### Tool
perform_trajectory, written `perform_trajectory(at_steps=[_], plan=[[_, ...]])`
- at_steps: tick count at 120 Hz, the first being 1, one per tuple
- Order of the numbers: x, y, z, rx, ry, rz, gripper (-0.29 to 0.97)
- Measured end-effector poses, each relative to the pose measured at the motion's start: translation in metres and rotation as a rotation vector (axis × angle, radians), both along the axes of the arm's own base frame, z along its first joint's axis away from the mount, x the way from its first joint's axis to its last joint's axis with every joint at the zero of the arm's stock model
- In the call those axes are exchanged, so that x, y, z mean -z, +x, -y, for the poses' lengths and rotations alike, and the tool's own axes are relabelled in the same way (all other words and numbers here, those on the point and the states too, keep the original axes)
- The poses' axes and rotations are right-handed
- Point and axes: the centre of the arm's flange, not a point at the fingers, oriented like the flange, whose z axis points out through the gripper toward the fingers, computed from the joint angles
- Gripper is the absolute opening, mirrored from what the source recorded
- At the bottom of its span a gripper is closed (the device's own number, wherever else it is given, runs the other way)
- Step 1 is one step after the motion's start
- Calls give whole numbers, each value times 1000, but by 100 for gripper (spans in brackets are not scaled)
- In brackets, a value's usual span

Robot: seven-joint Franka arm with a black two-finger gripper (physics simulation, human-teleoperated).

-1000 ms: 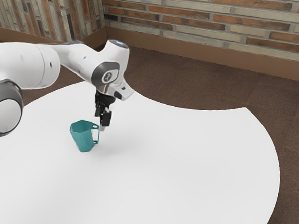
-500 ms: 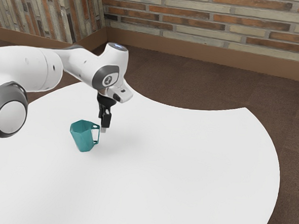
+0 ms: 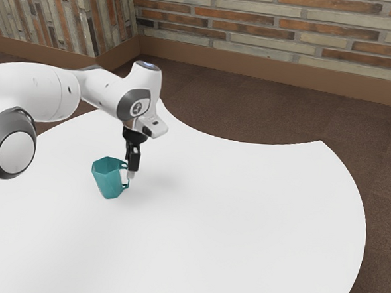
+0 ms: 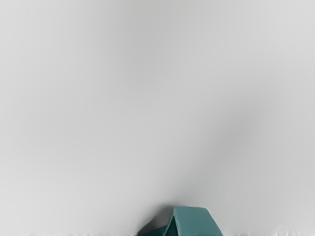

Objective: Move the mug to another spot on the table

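Note:
A teal faceted mug (image 3: 107,177) stands upright on the white table (image 3: 245,209), its handle (image 3: 125,176) facing the exterior view's right. My black gripper (image 3: 133,172) points straight down, its tip right at the outer side of the handle, below the mug's rim. In the wrist view a teal piece of the mug (image 4: 189,222) lies just under my hand, with bare white table beyond it.
The white table has a curved far edge (image 3: 249,140) and a rounded edge on the exterior view's right. Brown floor and brick walls lie beyond it. Open tabletop stretches to the exterior view's right of the mug.
My hand has come down and moved a little toward the exterior view's left, from above and beside the handle to right at it. The mug has not moved.

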Motion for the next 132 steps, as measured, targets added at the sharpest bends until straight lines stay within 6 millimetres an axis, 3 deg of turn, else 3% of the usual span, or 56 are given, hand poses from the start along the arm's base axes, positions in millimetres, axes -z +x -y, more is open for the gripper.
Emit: perform_trajectory(at_steps=[52, 132], plan=[[19, -1, -6, 9, -11, -24, 68], [27, -2, -1, 15, -33, -30, 67]])
